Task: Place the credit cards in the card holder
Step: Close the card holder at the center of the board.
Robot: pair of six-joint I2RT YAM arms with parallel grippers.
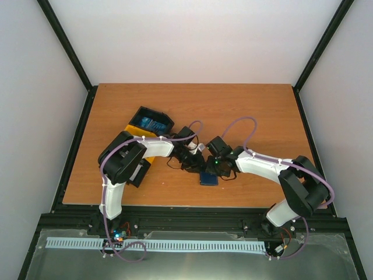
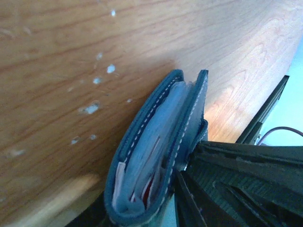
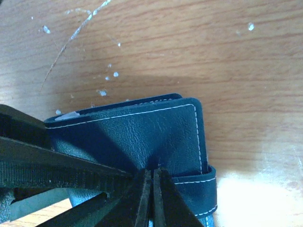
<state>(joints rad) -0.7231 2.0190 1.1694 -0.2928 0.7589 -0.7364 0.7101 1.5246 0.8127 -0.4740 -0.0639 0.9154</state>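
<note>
near: pale slotted strip [image 1: 157,245], black frame rail [image 1: 192,219] | right gripper [image 3: 152,182]: fingers pressed together, tips on card holder [image 3: 142,137] cover | left gripper [image 1: 195,162]: at holder's open edge, grip cannot be told | credit cards [image 2: 151,151]: white-red edges inside pockets | holder: near front edge of scuffed wooden table [image 1: 245,105] | black-yellow bin tray [image 1: 150,123]: behind-left | far: white walls [image 1: 192,35]

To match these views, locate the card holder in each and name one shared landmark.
Top external: card holder low centre, near the front edge.
Left wrist: card holder bottom centre, edge-on, credit cards inside.
Right wrist: card holder centre, cover toward the camera.
Shared landmark: the wooden table beneath it.
</note>
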